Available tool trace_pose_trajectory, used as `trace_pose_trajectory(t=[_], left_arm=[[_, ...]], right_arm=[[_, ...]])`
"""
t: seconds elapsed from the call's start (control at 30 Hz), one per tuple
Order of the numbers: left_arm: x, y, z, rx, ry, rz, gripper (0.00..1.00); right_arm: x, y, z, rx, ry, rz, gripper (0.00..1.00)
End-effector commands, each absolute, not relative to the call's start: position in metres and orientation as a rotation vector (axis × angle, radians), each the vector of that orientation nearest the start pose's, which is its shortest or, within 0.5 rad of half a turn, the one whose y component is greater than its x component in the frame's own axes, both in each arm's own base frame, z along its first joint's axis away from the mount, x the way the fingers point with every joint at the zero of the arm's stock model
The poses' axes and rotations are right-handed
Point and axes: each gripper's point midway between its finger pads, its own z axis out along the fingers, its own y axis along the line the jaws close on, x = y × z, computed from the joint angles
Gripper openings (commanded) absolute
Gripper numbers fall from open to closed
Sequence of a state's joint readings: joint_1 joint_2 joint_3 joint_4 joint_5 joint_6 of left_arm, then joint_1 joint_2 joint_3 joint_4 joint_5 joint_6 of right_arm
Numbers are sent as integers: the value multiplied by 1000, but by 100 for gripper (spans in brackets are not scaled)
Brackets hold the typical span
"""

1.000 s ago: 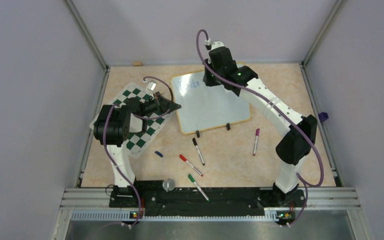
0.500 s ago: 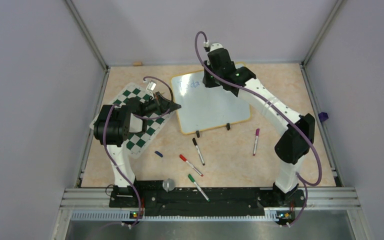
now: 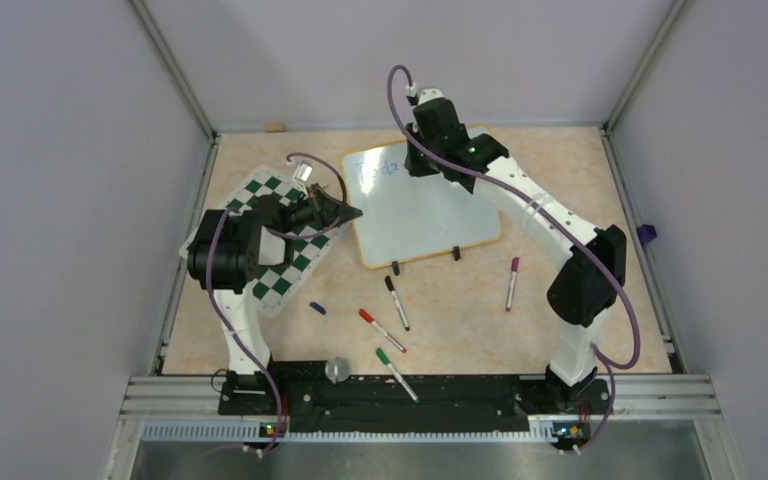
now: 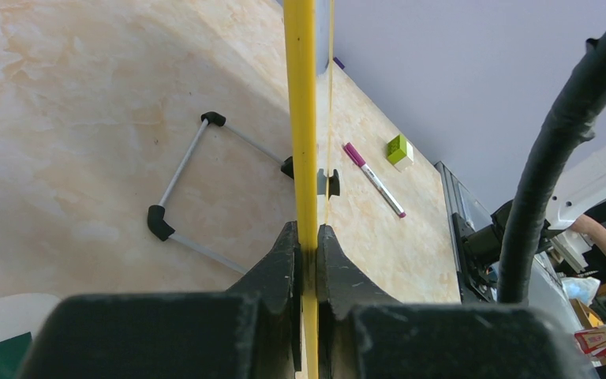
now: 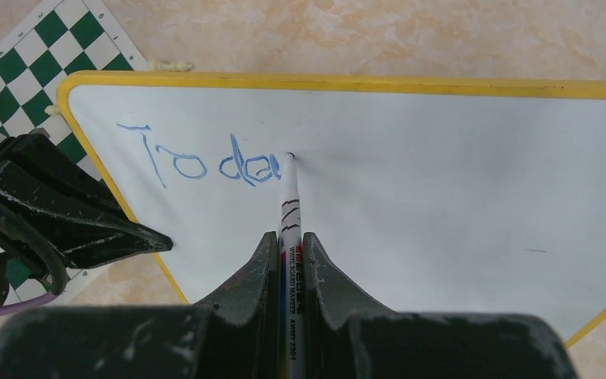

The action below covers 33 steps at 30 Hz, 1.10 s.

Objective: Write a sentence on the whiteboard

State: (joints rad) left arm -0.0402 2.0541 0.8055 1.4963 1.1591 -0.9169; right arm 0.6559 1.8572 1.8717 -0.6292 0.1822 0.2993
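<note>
The right gripper (image 5: 289,241) was closed on a white marker (image 5: 290,205), barrel print apparently reading "WHITE BOARD MARKER", its tip touching the whiteboard (image 5: 442,174), which lay at the far middle of the table (image 3: 560,200) beside the chess mat (image 3: 280,270). The left gripper (image 4: 306,237) was clamped on the board's yellow rim (image 4: 300,95). Of the sentence (image 5: 205,162), only blue "Toda" stood legible, so I judged the writing barely begun.
</note>
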Motion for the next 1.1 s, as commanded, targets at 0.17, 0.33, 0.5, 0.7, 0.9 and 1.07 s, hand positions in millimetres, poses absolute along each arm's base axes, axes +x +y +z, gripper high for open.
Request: trace_pose_trajectory(t=[0.17, 0.33, 0.5, 0.7, 0.9, 1.07], left_arm=[[388, -187, 160, 575, 1463, -1381, 0], [387, -188, 160, 576, 1463, -1382, 0], [388, -187, 161, 574, 1461, -1378, 0], [388, -187, 161, 568, 1461, -1377, 0], [387, -187, 160, 575, 1462, -1380, 0], [387, -188, 160, 576, 1463, -1381, 0]], right_arm=[[425, 292, 244, -252, 2195, 311, 0], [422, 287, 239, -239, 2208, 294, 0], [419, 284, 238, -231, 2213, 286, 0], [425, 281, 242, -208, 2199, 270, 0], [435, 282, 248, -196, 2184, 263, 0], [441, 283, 253, -192, 2170, 259, 0]])
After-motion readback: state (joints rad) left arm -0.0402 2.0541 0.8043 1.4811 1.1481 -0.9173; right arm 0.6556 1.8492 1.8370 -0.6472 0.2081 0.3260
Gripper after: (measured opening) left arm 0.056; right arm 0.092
